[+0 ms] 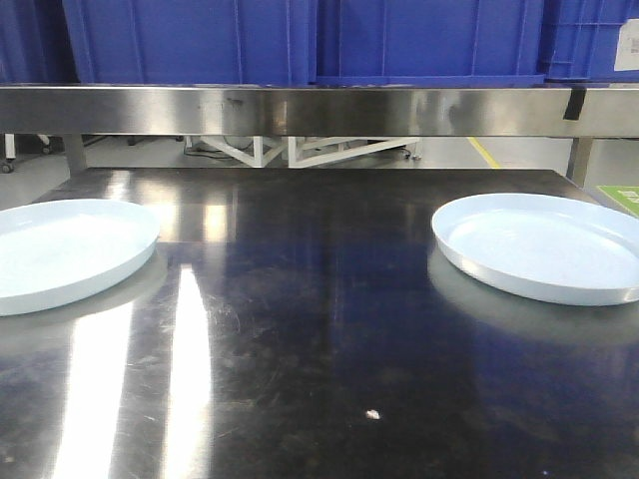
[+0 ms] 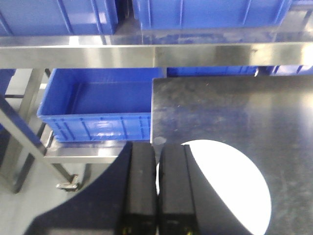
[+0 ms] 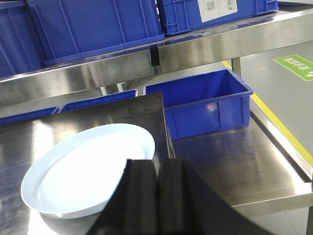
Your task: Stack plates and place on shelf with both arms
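- I am looking over a dark, glossy steel desk [image 1: 319,329] with two pale bluish-white plates lying flat on it, well apart and not stacked.
- The left plate [image 1: 70,249] is sitting at the desk's left edge, partly cut off in the front view.
- The right plate [image 1: 544,244] is sitting at the desk's right edge, rim up, with its right side cut off by the frame.
- I am holding my left pincer [image 2: 157,147] fully closed, with its two black fingers pressed side by side and gripping nothing.
- In the left wrist view, the left pincer is hanging over the left part of the left plate, near the desk's left edge. It is not touching the plate.
- I am holding my right pincer [image 3: 157,164] closed too, fingers together and empty.
- The right pincer is hanging short of the right plate, close to the desk's right edge. It is not touching.
- A steel shelf [image 1: 319,108] is running across behind and above the desk, carrying blue crates [image 1: 190,40] in a row.
- An open blue crate [image 2: 98,107] is sitting lower down, off the desk's left side.
- A second open crate [image 3: 205,98] is sitting on a lower steel surface [image 3: 234,156] off the desk's right side.
- A green floor sign [image 3: 296,66] is showing at the far right.
- A small pale speck [image 1: 372,413] is lying on the desk toward the front.
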